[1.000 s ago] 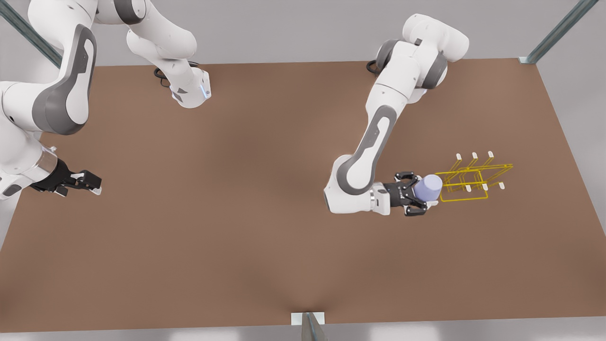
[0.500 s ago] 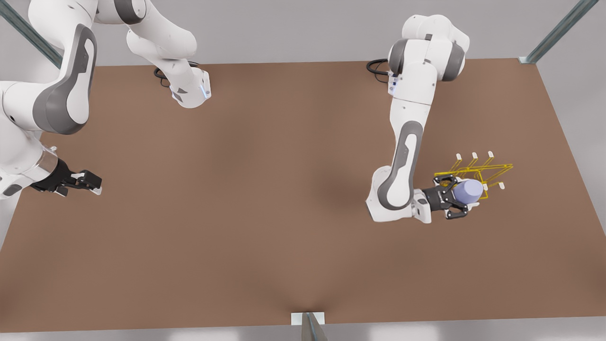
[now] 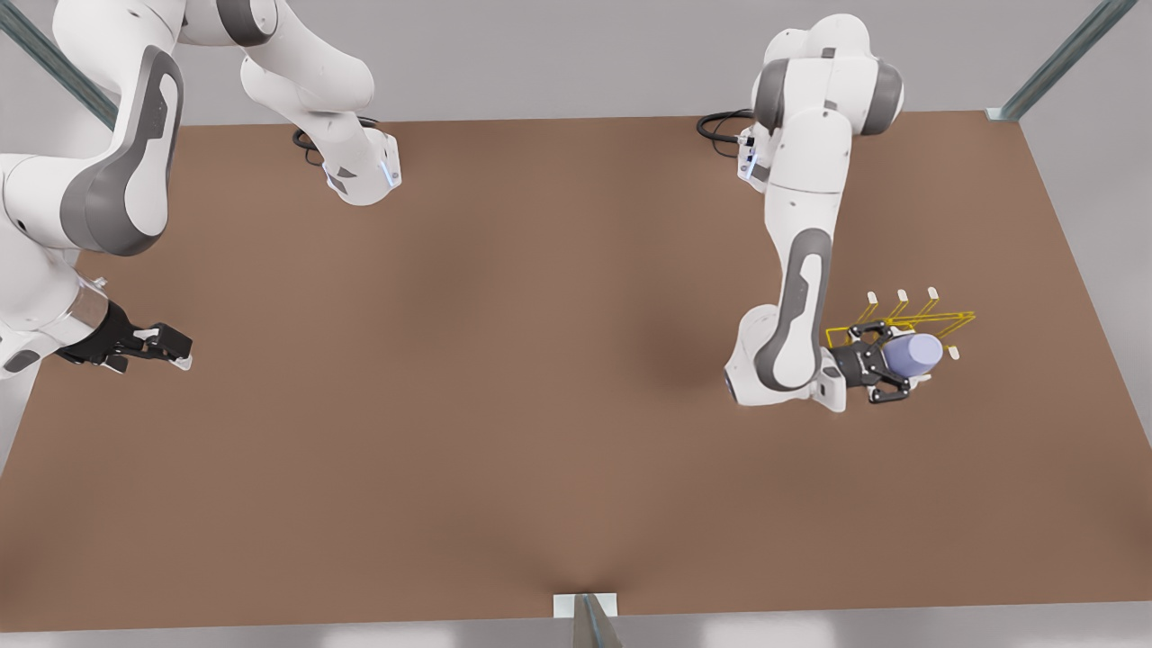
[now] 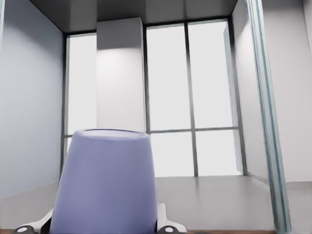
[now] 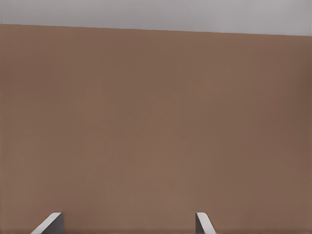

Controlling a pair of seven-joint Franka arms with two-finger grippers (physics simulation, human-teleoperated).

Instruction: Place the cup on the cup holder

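The lavender-blue cup is upside down in my left gripper, which is shut on it at the front view's right. It hangs over the near part of the yellow wire cup holder, whose white-capped prongs rise just beyond. Seen from the left wrist, the cup stands between the fingers with a window wall behind. My right gripper waits low at the front view's left edge, open, and its two fingertips stand apart over bare table.
The brown table stretches wide between the two arms. The arm bases sit at the far edge, with cables beside them. Metal frame posts stand at the corners and a bracket at the near edge.
My left arm has swung toward the front view's right, carrying the cup from beside the cup holder to over it. My right arm has stayed put.
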